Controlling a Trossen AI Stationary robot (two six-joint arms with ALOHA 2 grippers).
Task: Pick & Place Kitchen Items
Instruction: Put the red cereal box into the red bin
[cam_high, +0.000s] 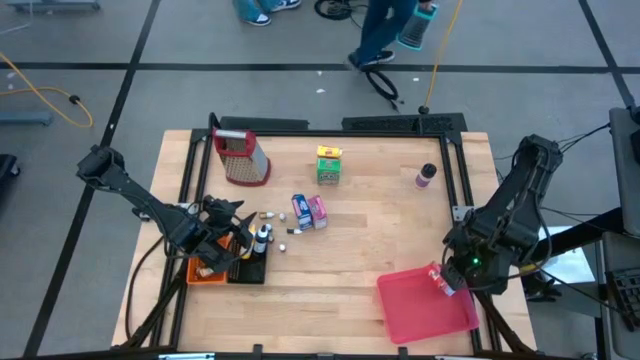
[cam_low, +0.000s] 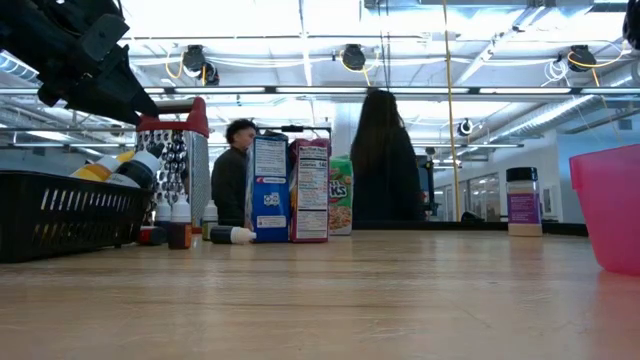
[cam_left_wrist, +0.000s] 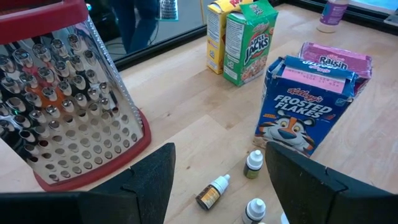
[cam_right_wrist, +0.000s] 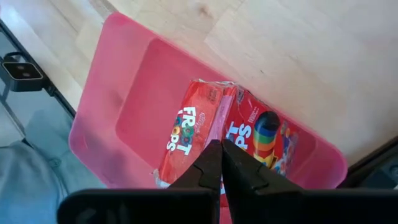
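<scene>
My right gripper (cam_right_wrist: 221, 163) is shut on a red Froot Loops carton (cam_right_wrist: 193, 134) above the pink bin (cam_high: 425, 308) at the near right. My left gripper (cam_left_wrist: 217, 186) hangs open over several little bottles (cam_left_wrist: 211, 194) on the table, next to the black basket (cam_high: 247, 265), touching nothing. A blue carton (cam_high: 300, 210) and a pink carton (cam_high: 318, 211) stand together mid-table. A green carton and a yellow carton (cam_high: 329, 165) stand farther back. An orange basket stands by the black basket. My right gripper pinches the red carton at the ridge (cam_right_wrist: 219, 134) between its two printed faces, coming from above and pointing steeply down. The fingertips cover the exact spot. The carton hangs below the fingers, tilted, clear of the bin's floor (cam_right_wrist: 140, 109).
A red-topped metal grater (cam_high: 240, 158) stands at the far left, close to my left gripper. A purple-labelled jar (cam_high: 426, 176) stands at the far right. People are beyond the table's far edge. Bare wood lies between the cartons and the bin.
</scene>
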